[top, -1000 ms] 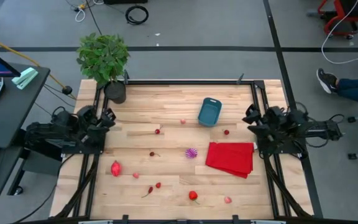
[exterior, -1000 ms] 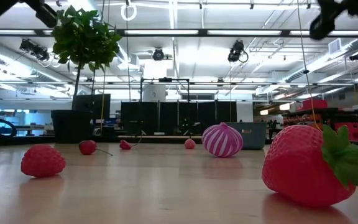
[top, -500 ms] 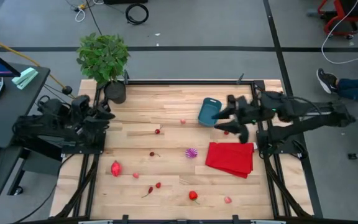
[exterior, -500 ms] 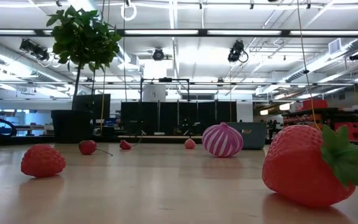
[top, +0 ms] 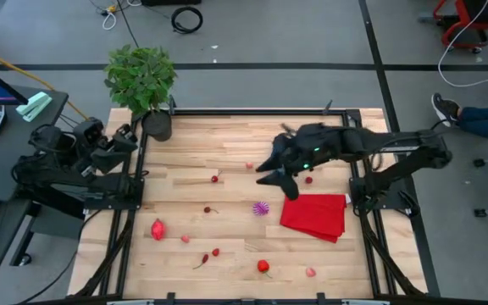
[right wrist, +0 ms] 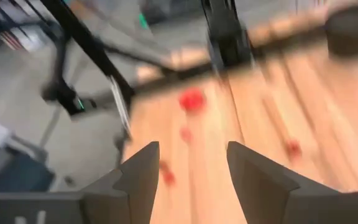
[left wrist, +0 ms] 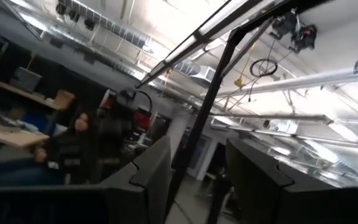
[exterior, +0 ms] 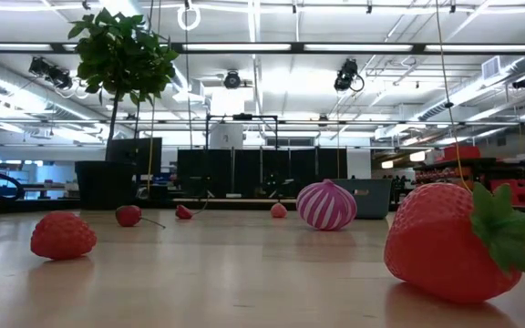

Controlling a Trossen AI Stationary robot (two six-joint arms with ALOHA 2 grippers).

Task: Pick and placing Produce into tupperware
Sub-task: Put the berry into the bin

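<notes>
Right gripper (top: 276, 172): I read its fingers (right wrist: 143, 171) as spread apart with nothing between them — the right wrist view shows bare wood and small red produce in the gap. Half a second ago this gripper sat near the table's right edge beside the tupperware; it has since swung inward over the middle of the table, and the arm now covers the tupperware completely in the high view. I cannot place the tub from that view.

Left gripper (top: 124, 138): fingers (left wrist: 146, 180) parted and empty, raised over the table's left edge, pointing into the room. It has lifted and drawn back toward the far-left corner since the earlier frame.

Produce on the table (top: 193, 182), unchanged:
- spiky purple piece (top: 261, 207), just in front of the right gripper, left of the red cloth (top: 314, 215);
- large strawberry (top: 263, 267) near the front edge — it fills the low view's right side;
- pink berry (top: 158, 229) toward the left edge.

The plant pot (top: 157, 125) stands at the far-left corner.
</notes>
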